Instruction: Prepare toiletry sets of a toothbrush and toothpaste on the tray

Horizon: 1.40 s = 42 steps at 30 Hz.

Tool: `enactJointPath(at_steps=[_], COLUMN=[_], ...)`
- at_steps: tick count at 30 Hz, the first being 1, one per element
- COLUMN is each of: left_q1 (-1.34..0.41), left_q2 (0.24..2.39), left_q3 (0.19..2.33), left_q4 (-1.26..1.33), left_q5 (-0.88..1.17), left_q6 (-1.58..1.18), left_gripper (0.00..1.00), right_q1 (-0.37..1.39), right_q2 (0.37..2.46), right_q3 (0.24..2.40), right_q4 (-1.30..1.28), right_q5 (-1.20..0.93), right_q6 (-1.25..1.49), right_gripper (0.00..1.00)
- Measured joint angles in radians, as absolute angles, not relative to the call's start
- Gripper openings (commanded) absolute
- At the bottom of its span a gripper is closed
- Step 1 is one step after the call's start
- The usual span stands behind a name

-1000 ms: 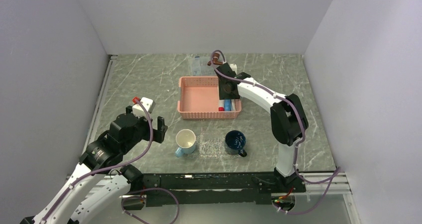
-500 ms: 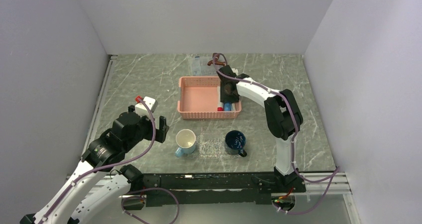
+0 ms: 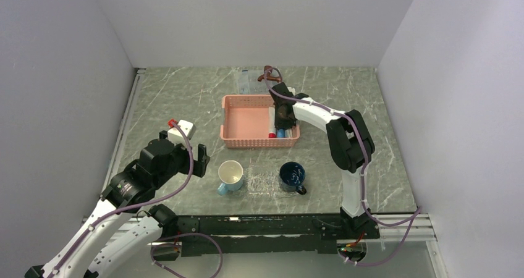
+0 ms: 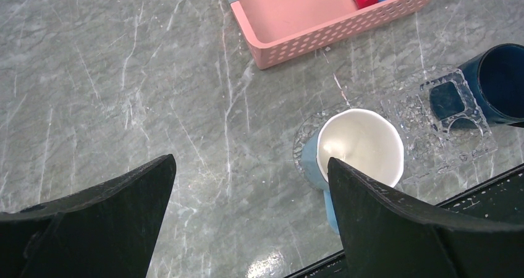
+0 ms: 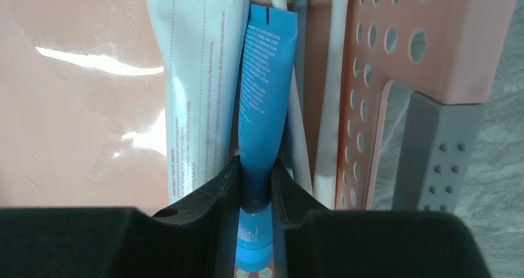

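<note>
**A:** The right gripper (image 5: 254, 176) has been lowered into the right end of the pink basket (image 3: 247, 120) over the last second.

**B:** And the toothpaste (image 5: 266, 74) is now pinched. The jaws are drawn almost together, with only the blue tube's lower part squeezed between them.

**A:** No lift yet. The tube is seen lying in the basket, between a white packet (image 5: 198, 92) and the toothbrush (image 5: 333, 105) sticks.

**B:** Nothing can be made out in the tray (image 3: 264, 183), set between the white cup (image 3: 230, 174) and the dark mug (image 3: 291, 175). The first set is judged barely begun.

**A:** The left gripper (image 4: 250, 164) is held wide apart, nothing gripped, hardly shifted.
</note>
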State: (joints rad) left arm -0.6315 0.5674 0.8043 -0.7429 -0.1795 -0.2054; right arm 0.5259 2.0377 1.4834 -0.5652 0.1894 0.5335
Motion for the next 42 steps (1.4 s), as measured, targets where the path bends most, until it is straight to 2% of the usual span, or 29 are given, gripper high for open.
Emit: enactJointPath(at_steps=[12, 26, 34, 42], left_q1=[-0.632, -0.632, -0.632, -0.632], left_q2=[0.574, 0.573, 0.592, 0.691], left_q3=[0.804, 0.804, 0.836, 1.053], left_q4=[-0.743, -0.741, -0.738, -0.748], left_q5=[-0.18, -0.169, -0.125, -0.023], left_q6=[-0.205, -0.205, -0.201, -0.177], left_gripper=[1.0, 0.99, 0.99, 0.99], right_q1=[0.524, 0.524, 0.538, 0.628], right_q2=[2.003, 1.715, 1.497, 1.319], right_q3=[1.489, 1.452, 1.339, 1.269], right_q4=[-0.595, -0.528, -0.461, -0.472], right_q5=[0.21, 0.215, 0.039, -0.16], right_q6=[0.516, 0.417, 0.303, 0.151], right_gripper=[0.17, 0.17, 0.2, 0.21])
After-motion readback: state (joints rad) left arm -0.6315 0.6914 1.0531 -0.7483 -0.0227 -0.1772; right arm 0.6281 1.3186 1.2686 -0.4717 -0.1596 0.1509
